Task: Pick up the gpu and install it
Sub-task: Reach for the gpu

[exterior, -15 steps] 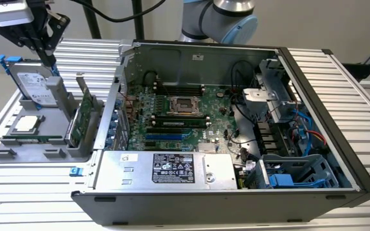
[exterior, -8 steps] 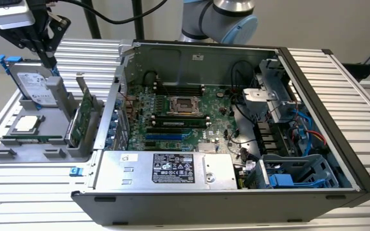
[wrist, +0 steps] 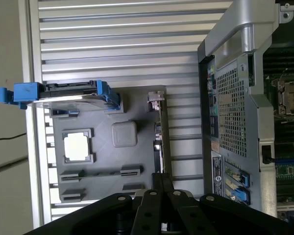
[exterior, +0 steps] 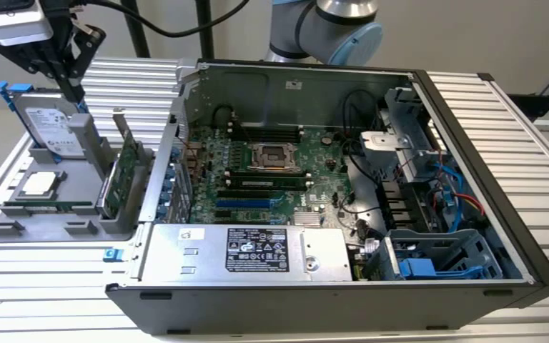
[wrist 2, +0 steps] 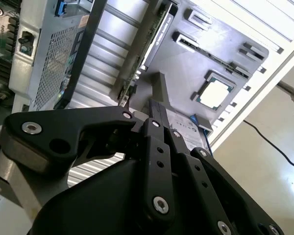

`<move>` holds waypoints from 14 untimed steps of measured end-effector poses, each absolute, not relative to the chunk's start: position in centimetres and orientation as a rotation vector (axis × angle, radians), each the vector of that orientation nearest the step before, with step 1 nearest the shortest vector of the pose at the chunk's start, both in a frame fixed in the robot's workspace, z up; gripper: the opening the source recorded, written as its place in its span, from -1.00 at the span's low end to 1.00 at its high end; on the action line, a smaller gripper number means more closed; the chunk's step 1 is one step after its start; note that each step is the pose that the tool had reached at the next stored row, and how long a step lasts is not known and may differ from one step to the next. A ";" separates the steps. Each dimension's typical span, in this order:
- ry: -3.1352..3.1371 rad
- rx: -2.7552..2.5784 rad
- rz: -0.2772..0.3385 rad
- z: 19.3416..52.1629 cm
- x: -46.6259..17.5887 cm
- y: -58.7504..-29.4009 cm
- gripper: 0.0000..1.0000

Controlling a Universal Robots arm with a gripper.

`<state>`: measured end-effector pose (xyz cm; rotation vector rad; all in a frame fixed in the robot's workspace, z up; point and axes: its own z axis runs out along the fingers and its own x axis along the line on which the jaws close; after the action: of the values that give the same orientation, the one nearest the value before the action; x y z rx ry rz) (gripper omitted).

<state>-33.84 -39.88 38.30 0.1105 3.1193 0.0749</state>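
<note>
So the open case sits on the table toward the exterior view's right, with the motherboard flat on its floor and the power supply along the near edge. Just beside the case, on the exterior view's left, is the holder tray: the hard drive stands at its back, the cpu lies flat in front of that, and the gpu stands on edge in the slot closest to the case. The gripper hangs above the tray, clear of it all.
</note>
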 end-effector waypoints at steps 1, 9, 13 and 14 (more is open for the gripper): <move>3.119 0.111 0.075 38.3 -33.8 -39.9 -1.00; 3.119 0.111 0.075 38.0 -33.8 -39.9 -1.00; 3.119 0.110 0.075 37.8 -33.8 -39.9 -1.00; 3.119 0.110 0.075 37.8 -33.8 -39.9 -1.00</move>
<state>-33.84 -39.88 37.77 0.1105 3.1192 0.0749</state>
